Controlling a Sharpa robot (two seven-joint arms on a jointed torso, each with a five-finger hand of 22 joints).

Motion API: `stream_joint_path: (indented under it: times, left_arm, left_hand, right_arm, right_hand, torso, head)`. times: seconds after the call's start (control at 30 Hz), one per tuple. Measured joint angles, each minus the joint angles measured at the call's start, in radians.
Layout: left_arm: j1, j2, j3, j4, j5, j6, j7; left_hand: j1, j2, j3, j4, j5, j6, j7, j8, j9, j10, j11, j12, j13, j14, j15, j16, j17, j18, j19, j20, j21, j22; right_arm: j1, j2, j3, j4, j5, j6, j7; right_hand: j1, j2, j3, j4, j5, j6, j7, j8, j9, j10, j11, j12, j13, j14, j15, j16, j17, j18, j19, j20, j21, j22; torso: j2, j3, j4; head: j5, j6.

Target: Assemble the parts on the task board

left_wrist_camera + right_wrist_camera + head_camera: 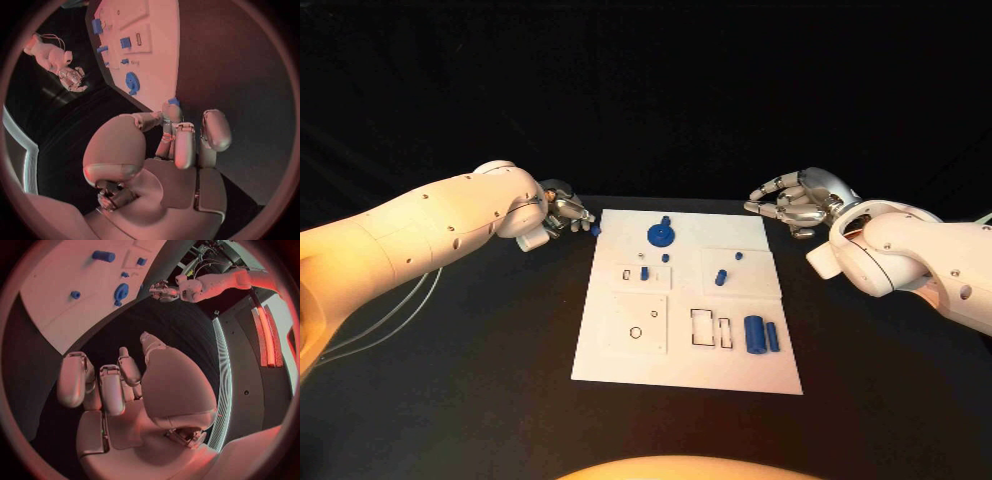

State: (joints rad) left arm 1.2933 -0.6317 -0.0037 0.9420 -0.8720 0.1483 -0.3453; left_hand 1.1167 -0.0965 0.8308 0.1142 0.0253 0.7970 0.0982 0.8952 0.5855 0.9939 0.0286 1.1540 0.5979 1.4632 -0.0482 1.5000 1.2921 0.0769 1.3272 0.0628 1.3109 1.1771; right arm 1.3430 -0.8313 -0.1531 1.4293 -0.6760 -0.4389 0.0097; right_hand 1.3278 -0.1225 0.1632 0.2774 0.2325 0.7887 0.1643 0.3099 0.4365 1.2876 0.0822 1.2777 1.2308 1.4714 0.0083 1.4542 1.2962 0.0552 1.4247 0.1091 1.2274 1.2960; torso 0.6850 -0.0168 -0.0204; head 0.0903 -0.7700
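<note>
Task board (687,362): white rectangular plate, flat on tabletop. Blue parts on it: round disc (661,235) at far edge; two cylinders (762,333) lying side by side near its right edge; small pegs (721,277) mid-board.

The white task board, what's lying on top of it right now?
On the white task board: a blue round disc-shaped part, two blue cylinders side by side, several small blue pegs. What lies under them is covered.

Black table (473,400) under a black backdrop (646,90), thin pale cables (387,325) at its left.
</note>
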Motion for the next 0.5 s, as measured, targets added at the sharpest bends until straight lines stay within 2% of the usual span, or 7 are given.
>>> stream_joint_path:
  times: [0.23,0.3,0.33,0.37,0.43,0.47,0.5]
  left_arm:
    - [0.002,-0.013,0.003,0.009,-0.009,-0.022,0.007]
    - [0.003,-0.014,0.003,0.012,-0.022,-0.045,0.019]
    - [0.003,-0.014,0.003,0.013,-0.03,-0.056,0.028]
    - [0.003,-0.014,0.003,0.015,-0.04,-0.069,0.037]
    - [0.003,-0.015,0.004,0.018,-0.071,-0.099,0.068]
    - [0.003,-0.015,0.004,0.02,-0.087,-0.113,0.084]
    - [0.003,-0.015,0.004,0.022,-0.105,-0.126,0.102]
  left_hand:
    - [-0.006,-0.005,0.002,-0.002,0.0,0.0,0.0,0.0,0.0,0.0,0.0,0.0,-0.001,0.0,0.0,0.0,0.0,0.0,0.0,0.0,0.0,0.001]
    - [-0.024,-0.005,0.022,-0.022,0.0,0.0,0.0,0.0,0.0,0.0,0.0,-0.001,-0.002,0.0,0.0,0.0,0.0,0.0,0.0,0.0,0.0,0.001]
    - [-0.024,-0.005,0.022,-0.022,0.0,0.0,0.0,0.0,0.0,0.0,0.0,-0.011,-0.041,0.0,0.0,0.0,0.0,0.0,0.0,0.0,0.0,0.0]
    - [-0.039,-0.02,0.026,-0.026,0.0,-0.006,0.006,0.0,-0.001,-0.018,0.007,-0.041,-0.078,0.0,0.001,-0.012,0.0,0.0,-0.004,0.003,-0.015,-0.025]
    - [-0.058,-0.041,0.035,-0.039,0.001,-0.022,0.021,-0.013,-0.008,-0.054,0.021,-0.083,-0.088,0.0,0.025,-0.035,0.0,0.002,-0.037,0.011,-0.047,-0.064]
    - [-0.036,-0.065,0.003,-0.071,0.002,-0.056,0.032,-0.065,-0.037,-0.085,0.038,-0.095,-0.096,0.008,0.035,-0.058,-0.001,0.039,-0.085,0.026,-0.09,-0.127]
    - [-0.003,-0.099,-0.014,-0.088,0.002,-0.112,0.039,-0.102,-0.048,-0.115,0.042,-0.105,-0.1,-0.022,0.047,-0.077,-0.006,0.04,-0.122,0.031,-0.123,-0.154]
  right_arm:
    - [0.0,-0.001,0.0,0.001,0.0,0.0,0.0]
    - [0.0,-0.001,0.0,0.001,0.0,0.0,0.0]
    - [0.0,-0.001,0.0,0.001,0.0,0.0,0.0]
    - [0.0,-0.001,0.0,0.001,0.0,0.0,0.0]
    - [0.0,-0.001,0.0,0.001,0.0,0.0,0.0]
    - [0.0,-0.001,0.0,0.0,0.0,0.0,0.0]
    - [0.0,-0.001,0.0,0.0,0.0,0.0,0.0]
  right_hand:
    - [0.0,0.0,0.0,0.0,0.0,0.0,0.0,0.0,0.0,0.0,0.0,0.0,0.0,0.0,0.0,0.0,0.0,0.0,0.0,0.0,0.0,0.0]
    - [0.0,0.0,0.0,0.0,0.0,0.0,0.0,0.0,0.0,0.0,0.0,0.0,0.0,0.0,0.0,0.0,0.0,0.0,0.0,0.0,0.0,0.0]
    - [0.0,0.0,0.0,0.0,0.0,0.0,0.0,0.0,0.0,0.0,0.0,0.0,0.0,0.0,0.0,0.0,0.0,0.0,0.0,0.0,0.0,0.0]
    - [0.0,0.0,0.0,0.0,0.0,0.0,0.0,0.0,0.0,0.0,0.0,0.0,0.0,0.0,0.0,0.0,0.0,0.0,0.0,0.0,0.0,0.0]
    - [0.0,0.0,0.0,0.0,0.0,0.0,0.0,0.0,0.0,0.0,0.0,0.0,0.0,0.0,0.0,0.0,0.0,0.0,0.0,0.0,0.0,0.0]
    - [0.0,0.0,0.0,0.0,0.0,0.0,0.0,0.0,0.0,0.0,0.0,0.0,0.0,0.0,0.0,0.0,0.0,0.0,0.0,0.0,0.0,0.0]
    - [0.0,0.0,0.0,0.0,0.0,0.0,0.0,0.0,0.0,0.0,0.0,0.0,0.0,0.0,0.0,0.0,0.0,0.0,0.0,0.0,0.0,0.0]
  torso:
    - [0.0,0.0,-0.0004]
    - [0.0,0.0,-0.0006]
    - [0.0,-0.0001,-0.0009]
    - [0.0,-0.0003,-0.0012]
    - [0.0,-0.0003,-0.0012]
    - [0.0,-0.0003,-0.0012]
    - [0.0,-0.0003,-0.0013]
  head:
    - [0.002,0.003]
    - [0.002,0.004]
    - [0.002,0.004]
    - [0.003,0.004]
    - [0.003,0.005]
    - [0.003,0.005]
    - [0.003,0.005]
